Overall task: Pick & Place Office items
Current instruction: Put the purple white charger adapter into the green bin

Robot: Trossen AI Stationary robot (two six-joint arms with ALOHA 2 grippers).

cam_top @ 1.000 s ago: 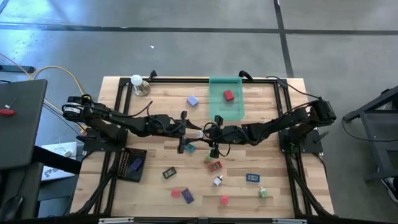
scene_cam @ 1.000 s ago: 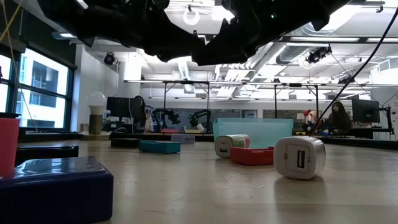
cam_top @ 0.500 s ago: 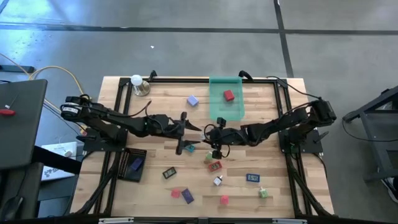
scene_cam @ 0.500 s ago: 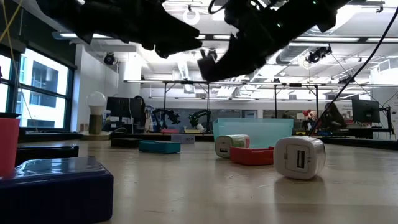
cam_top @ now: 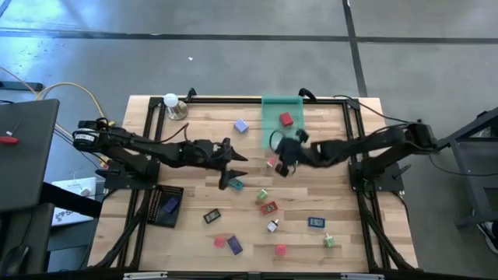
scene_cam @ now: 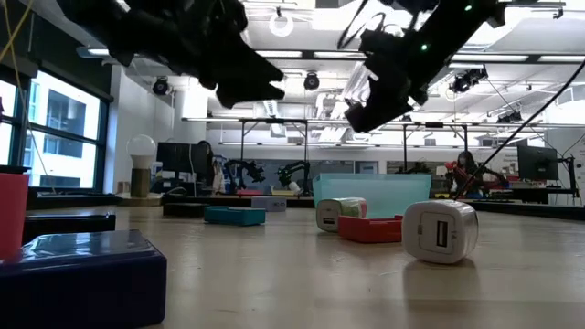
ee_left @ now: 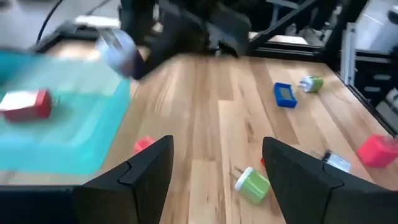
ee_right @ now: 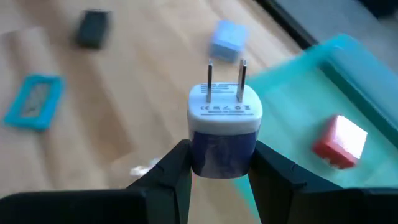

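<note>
Stowed: one red block in the green tray. In transit: plug adapter, clamped in the right pincer beside that tray. Outstanding: about a dozen items loose on the surface; left pincer agape, empty.

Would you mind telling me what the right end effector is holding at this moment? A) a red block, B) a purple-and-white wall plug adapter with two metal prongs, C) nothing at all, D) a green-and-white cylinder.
B: the right wrist view shows the right end effector shut on the purple-and-white wall plug adapter, its two prongs pointing away from the fingers, near the translucent teal tray.
</note>
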